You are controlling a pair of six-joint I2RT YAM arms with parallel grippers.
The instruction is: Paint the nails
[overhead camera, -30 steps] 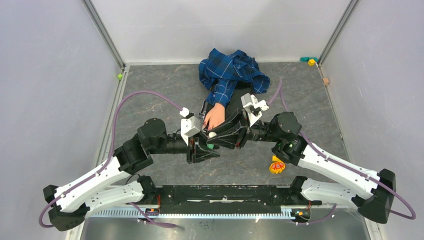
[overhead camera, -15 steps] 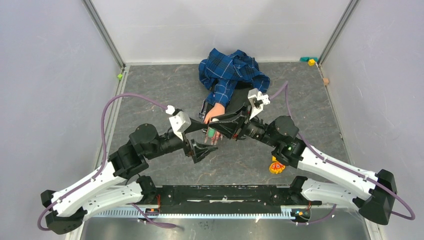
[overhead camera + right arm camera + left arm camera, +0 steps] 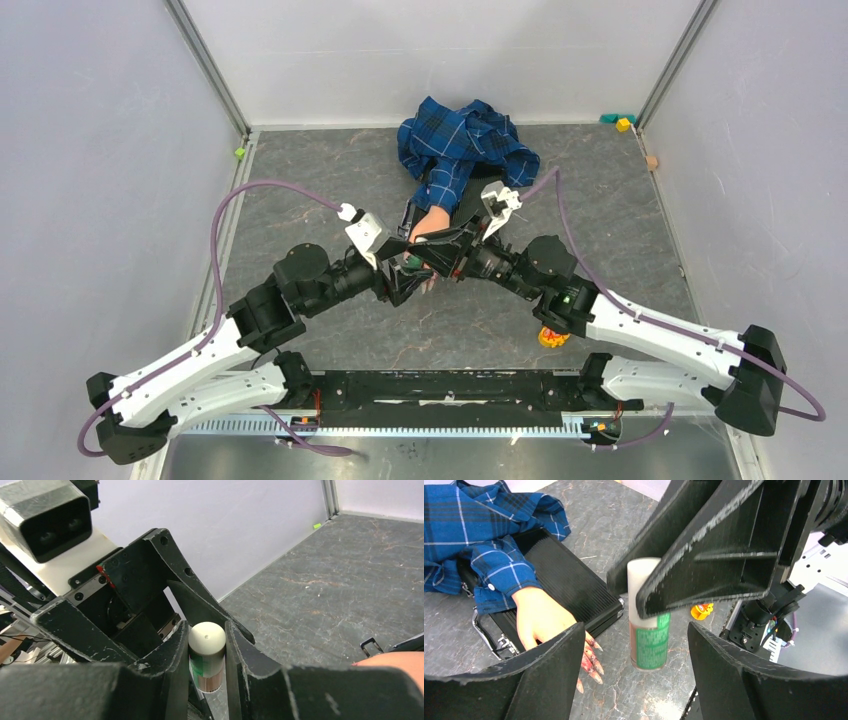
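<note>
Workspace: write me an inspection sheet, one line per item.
Surface: grey marbled table.
Job's things: pointed pink-red nails on a hand in a plaid sleeve, lying over the edge of a black case; bottle with white cap and green label, upright.
Clutter: orange item by the right arm; small blocks in the far right corner; green bit at the left edge.
Claws: right claw shut on the bottle near its cap; left claw open, one finger on each side of the bottle.
Cables: purple cables loop off both arms.
Surroundings: pale walls, metal posts.
</note>
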